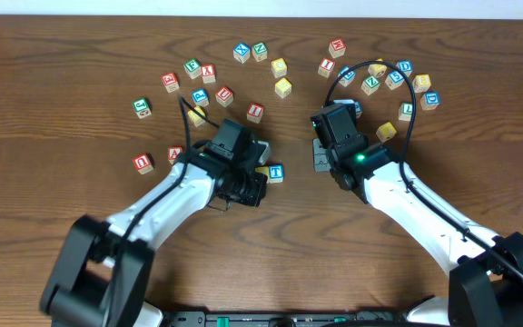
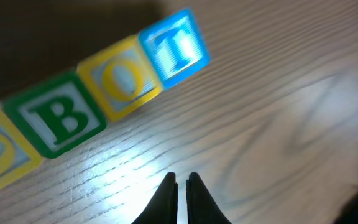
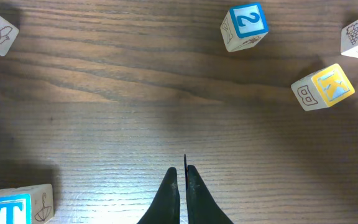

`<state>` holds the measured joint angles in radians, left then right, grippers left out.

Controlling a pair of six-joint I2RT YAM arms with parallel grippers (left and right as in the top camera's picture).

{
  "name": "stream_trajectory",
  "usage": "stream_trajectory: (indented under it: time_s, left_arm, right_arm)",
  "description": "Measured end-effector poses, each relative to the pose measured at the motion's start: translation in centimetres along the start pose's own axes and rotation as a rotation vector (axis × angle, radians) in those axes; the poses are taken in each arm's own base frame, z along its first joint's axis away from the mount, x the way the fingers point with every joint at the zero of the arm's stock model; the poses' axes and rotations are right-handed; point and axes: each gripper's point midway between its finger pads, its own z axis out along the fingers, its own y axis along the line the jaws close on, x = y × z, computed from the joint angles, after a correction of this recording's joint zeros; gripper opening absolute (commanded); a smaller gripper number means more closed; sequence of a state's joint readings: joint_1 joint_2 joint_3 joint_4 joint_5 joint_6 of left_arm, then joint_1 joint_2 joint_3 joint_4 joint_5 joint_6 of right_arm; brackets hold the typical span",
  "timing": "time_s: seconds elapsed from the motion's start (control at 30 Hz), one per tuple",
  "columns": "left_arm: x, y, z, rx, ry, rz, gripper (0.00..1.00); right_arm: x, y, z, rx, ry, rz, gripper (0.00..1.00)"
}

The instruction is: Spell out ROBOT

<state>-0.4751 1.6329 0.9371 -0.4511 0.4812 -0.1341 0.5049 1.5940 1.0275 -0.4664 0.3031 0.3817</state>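
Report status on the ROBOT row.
Left jaws, right jaws shut, empty. B cube, O cube, T cube lined up; R out of frame. K cube apart from row.

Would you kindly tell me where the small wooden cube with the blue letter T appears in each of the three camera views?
Overhead: the blue T cube sits almost at the centre of the picture.
Left wrist: top centre, at the end of the row, right after the yellow O cube.
Right wrist: bottom-left corner, partly cut off by the frame.
Shared landmark: the dark wood-grain table, which lies under the cube in every view.
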Motion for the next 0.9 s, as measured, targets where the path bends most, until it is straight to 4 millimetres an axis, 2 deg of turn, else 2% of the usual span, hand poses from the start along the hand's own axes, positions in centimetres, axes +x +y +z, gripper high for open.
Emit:
stream_trajectory:
  time_s: [0.17, 0.23, 0.3, 0.43, 0.67, 0.9]
  left_arm:
    - [-2.7, -2.3, -3.4, 0.041, -0.158, 0.071, 0.07]
    - [-3.7, -2.5, -4.5, 0.025, -0.214, 0.074, 0.07]
    - [-4.5, -2.1, -5.0, -0.009, -0.251, 0.067, 0.08]
    - [-4.7, -1.2, -4.7, -0.052, -0.255, 0.041, 0.07]
    - [-4.4, 2.2, -4.8, -0.221, -0.255, -0.005, 0.08]
    - [-2.2, 8.2, -6.7, -0.439, -0.194, -0.127, 0.07]
  right_arm:
    - [0.0, 0.0, 0.0, 0.0, 0.0, 0.0, 0.01]
    - [0.0, 0.0, 0.0, 0.0, -0.001, 0.001, 0.01]
    - [0.0, 0.0, 0.0, 0.0, -0.001, 0.0, 0.01]
    - [0.0, 0.0, 0.0, -0.001, -0.002, 0.001, 0.01]
    - [-0.1, 0.0, 0.0, -0.001, -0.002, 0.001, 0.01]
    - [-0.1, 0.0, 0.0, -0.001, -0.002, 0.001, 0.01]
